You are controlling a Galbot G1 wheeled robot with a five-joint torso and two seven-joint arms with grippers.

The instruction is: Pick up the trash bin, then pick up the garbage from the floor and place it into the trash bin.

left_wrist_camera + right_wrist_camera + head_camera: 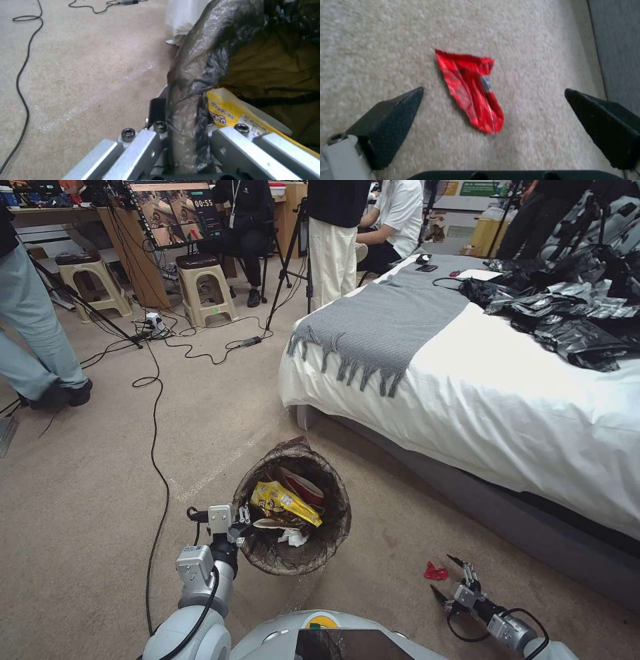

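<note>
Hovering wide open, the right end effector (pixel 493 100) frames the red scrap (pixel 470 91) on the carpet (pixel 370 37), while the left end effector (pixel 181 140) grips the trash bin (pixel 333 480) rim.

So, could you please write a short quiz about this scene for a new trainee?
1. True or false: the left gripper is clamped on the rim of the trash bin.
2. What lies on the carpet between the open jaws of the right gripper?
A. a green bottle
B. a red wrapper
C. a paper cup
3. Fill in: the yellow snack wrapper lies ____ the trash bin.

Key: 1 true; 2 B; 3 inside.
</note>
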